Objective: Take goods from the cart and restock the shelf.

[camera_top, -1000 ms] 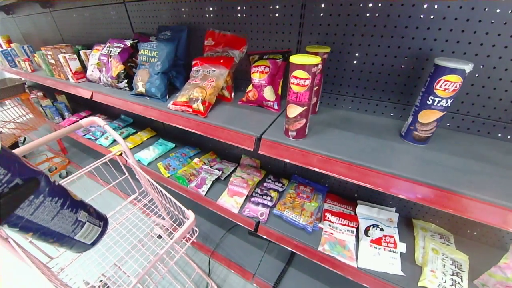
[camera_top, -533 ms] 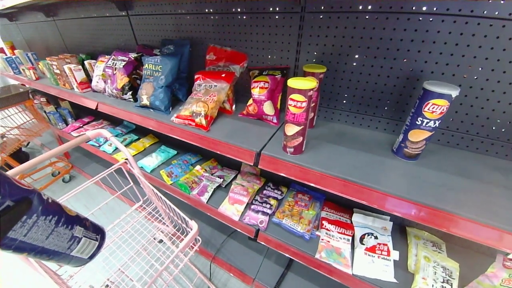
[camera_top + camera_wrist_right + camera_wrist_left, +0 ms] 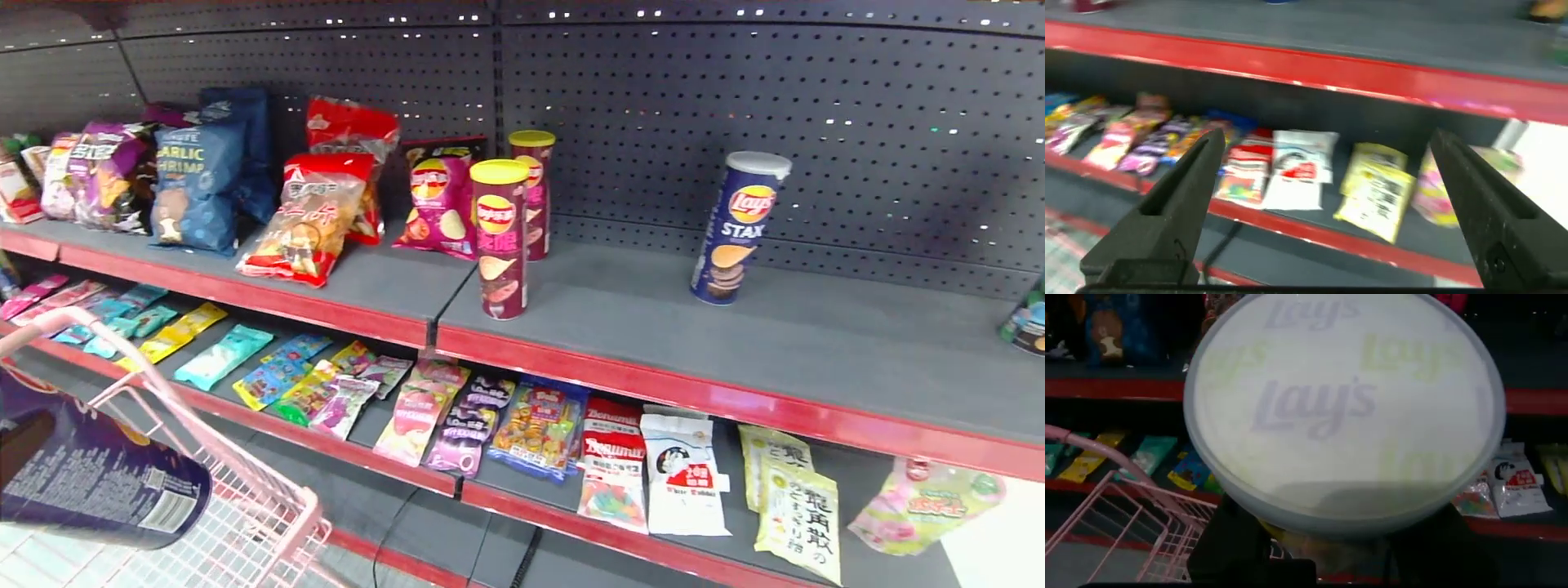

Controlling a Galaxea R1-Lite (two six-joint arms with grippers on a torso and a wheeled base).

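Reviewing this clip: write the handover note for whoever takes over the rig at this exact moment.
Left gripper: shut on the held blue can, which lies tilted over the pink cart.
Right gripper: open, empty, in front of the shelves.
On the upper shelf, a standing blue can is upright, apart from two maroon cans.
Done: one can is in hand.
Left: stand it on the upper shelf, probably beside the standing blue can. What else is in the cart cannot be seen.
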